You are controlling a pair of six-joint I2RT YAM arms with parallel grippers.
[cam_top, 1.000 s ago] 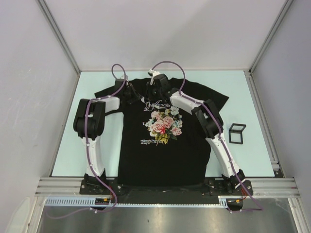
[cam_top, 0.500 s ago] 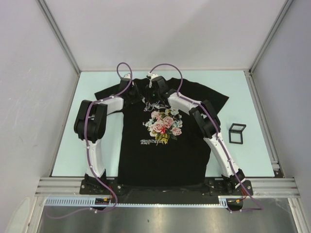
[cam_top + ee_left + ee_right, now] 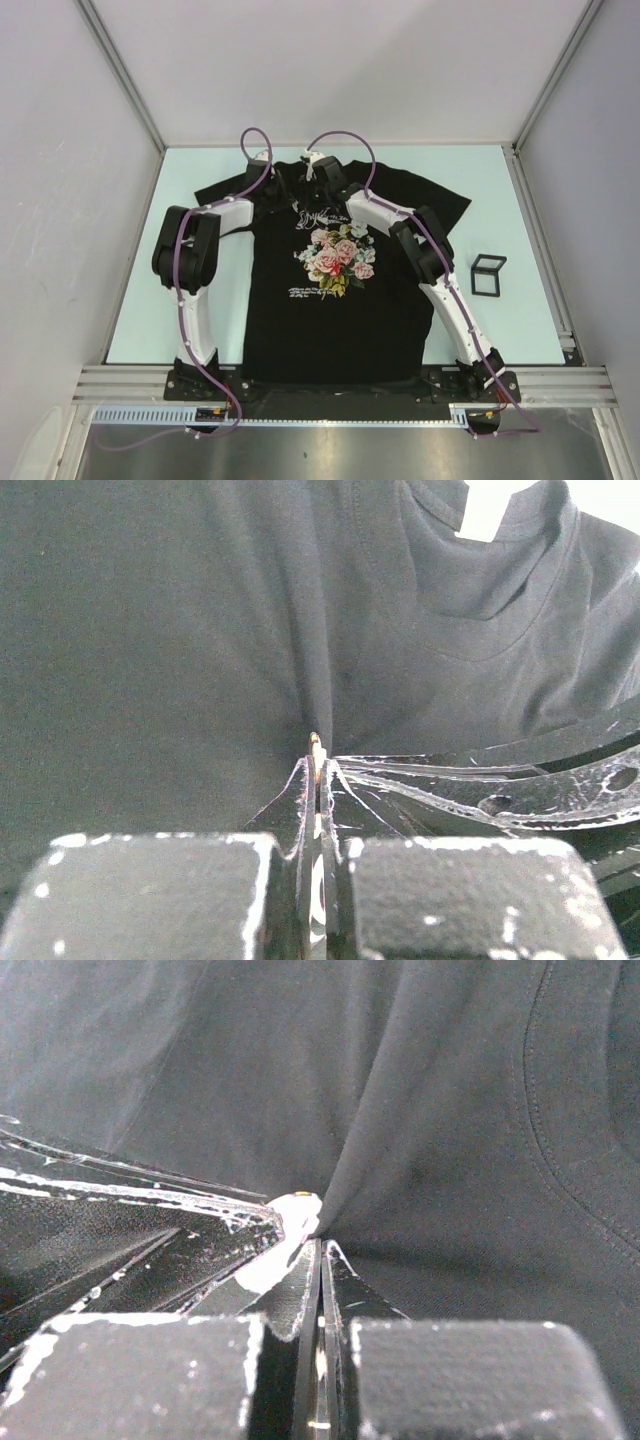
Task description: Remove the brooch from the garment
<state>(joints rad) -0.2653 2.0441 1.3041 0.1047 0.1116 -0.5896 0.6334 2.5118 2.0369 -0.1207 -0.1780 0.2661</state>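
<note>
Garment (image 3: 335,320), black frame (image 3: 488,274) on table (image 3: 140,300)

Left gripper (image 3: 317,768), jaws pressed together, with a thin brass-coloured pin (image 3: 316,743) poking out at their tip against the black shirt (image 3: 150,630). A fold of cloth rises from that spot. The right gripper's scuffed fingers (image 3: 470,780) reach in from the right; collar (image 3: 470,605) and white label (image 3: 488,505) show above.

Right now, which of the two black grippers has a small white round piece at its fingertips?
The left gripper: the white piece sits at its shut tips against the black T-shirt. The left gripper's own view shows it edge-on.
</note>
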